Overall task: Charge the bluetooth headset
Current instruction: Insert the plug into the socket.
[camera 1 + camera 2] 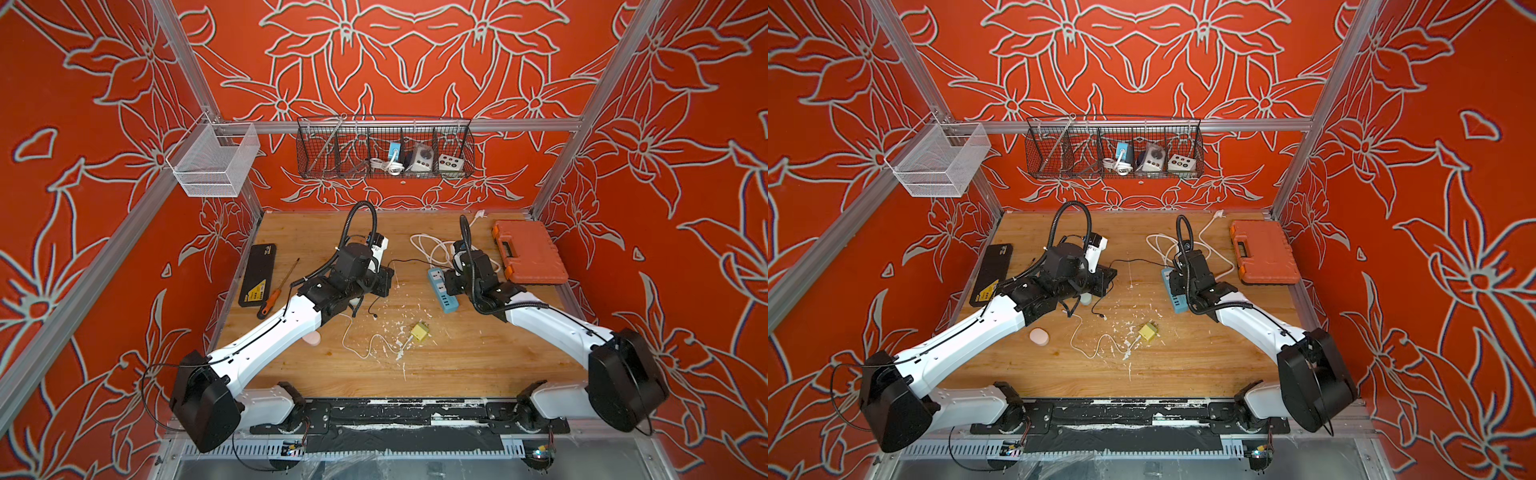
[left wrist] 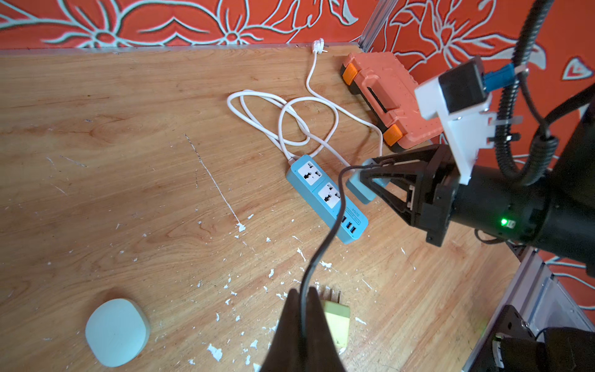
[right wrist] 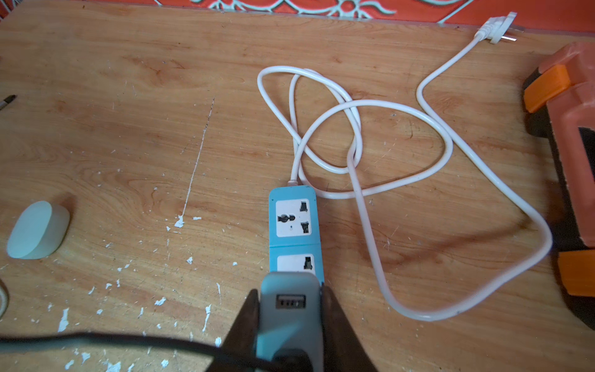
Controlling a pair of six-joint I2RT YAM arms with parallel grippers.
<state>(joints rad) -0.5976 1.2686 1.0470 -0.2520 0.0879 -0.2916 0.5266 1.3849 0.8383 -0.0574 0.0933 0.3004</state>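
The headset's pale rounded case [image 2: 117, 331] lies on the wooden table, also seen in the right wrist view [image 3: 38, 230] and, in a top view, beside the left arm [image 1: 1086, 298]. My left gripper [image 2: 302, 299] is shut on a thin black cable [image 2: 325, 244]. That cable runs across to a blue-grey USB charger block [image 3: 291, 309]. My right gripper [image 3: 291, 299] is shut on this block, just above the blue power strip [image 3: 294, 219]. The cable's free end [image 1: 1102, 318] hangs in the air. In a top view the left gripper [image 1: 384, 280] sits mid-table, left of the strip [image 1: 441, 291].
An orange tool case [image 1: 530, 253] lies at the back right, with the strip's white cord [image 1: 432, 245] looped beside it. A yellow plug [image 1: 419, 332] with its thin white lead lies mid-table. A black flat box [image 1: 258, 274], a screwdriver [image 1: 276, 293] and a pinkish round object [image 1: 1039, 336] lie at the left.
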